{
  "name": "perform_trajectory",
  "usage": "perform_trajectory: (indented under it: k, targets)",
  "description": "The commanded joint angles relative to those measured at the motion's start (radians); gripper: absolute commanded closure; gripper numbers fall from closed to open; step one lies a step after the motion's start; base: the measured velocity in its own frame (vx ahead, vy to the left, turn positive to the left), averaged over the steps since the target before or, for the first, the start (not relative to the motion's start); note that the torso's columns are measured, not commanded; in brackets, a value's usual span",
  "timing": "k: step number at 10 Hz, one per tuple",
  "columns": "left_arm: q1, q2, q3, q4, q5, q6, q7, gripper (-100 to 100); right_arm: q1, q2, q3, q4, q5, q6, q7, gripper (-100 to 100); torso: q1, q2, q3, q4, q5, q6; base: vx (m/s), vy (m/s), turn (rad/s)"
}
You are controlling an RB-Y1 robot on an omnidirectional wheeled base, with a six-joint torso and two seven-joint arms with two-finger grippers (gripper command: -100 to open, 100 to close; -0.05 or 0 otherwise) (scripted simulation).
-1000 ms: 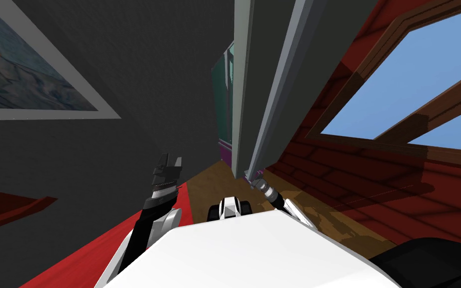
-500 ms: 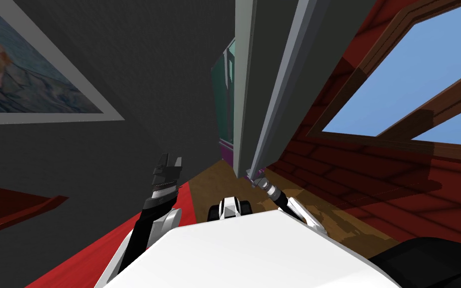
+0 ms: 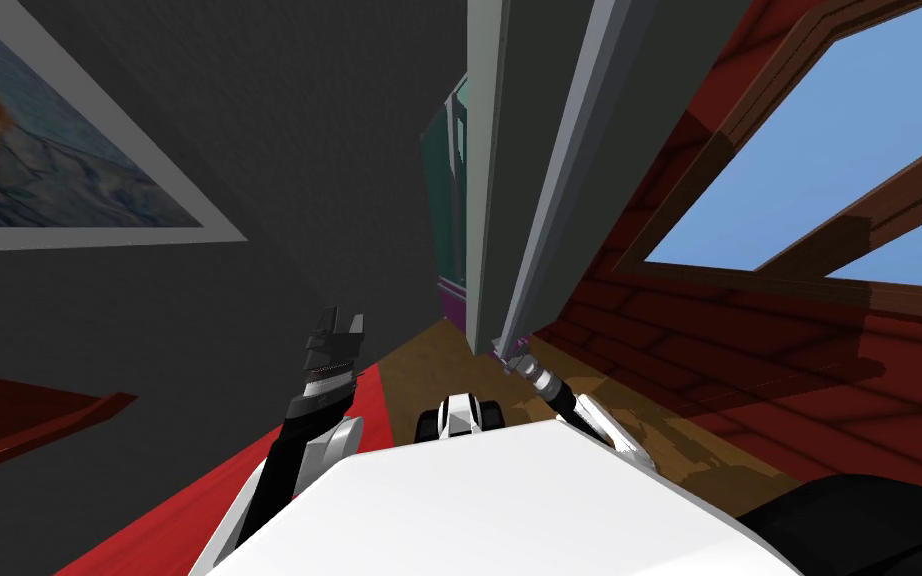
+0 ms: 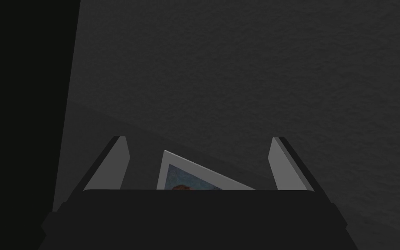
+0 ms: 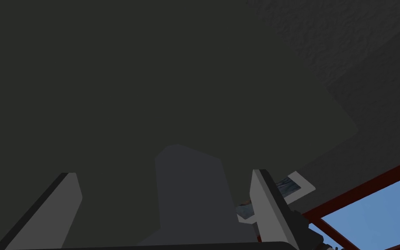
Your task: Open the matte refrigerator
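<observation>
Refrigerator: tall dark grey matte refrigerator door with a pale grey edge [image 3: 524,150], centre of the scene, far end rising away
Right gripper [image 3: 506,352]: at the door's near bottom corner, fingers spread
Between the jaws: paler grey flat bar [image 5: 190,195] on the door face, nearer one finger, neither finger seen pressing it
Left gripper [image 3: 339,325]: raised on the left, well apart from the door, fingers spread, holding nothing

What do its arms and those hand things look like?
Both the left arm and right arm have white casing near the body, then dark joints with a ribbed silvery band at the wrist. The left gripper and right gripper are each a dark box carrying two thin, flat, light grey blades. I see no cables or markings.
</observation>
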Motion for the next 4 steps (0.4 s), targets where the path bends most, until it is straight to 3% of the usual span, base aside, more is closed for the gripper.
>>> perform_trajectory:
  k: [1, 4]
  targets:
    - [0.000, 0.000, 0.000, 0.000, 0.000, 0.000, 0.000, 0, -0.024, -0.004, -0.022, -0.029, -0.021, -0.011, -0.015, -100, -0.002, 0.000, -0.001, 0.001, 0.001, 0.001, -0.008, 0.008, -0.006]
    - [0.000, 0.000, 0.000, 0.000, 0.000, 0.000, 0.000, 0, -0.024, -0.004, -0.022, -0.029, -0.021, -0.011, -0.015, -100, -0.002, 0.000, -0.001, 0.001, 0.001, 0.000, 0.000, 0.000, 0.000]
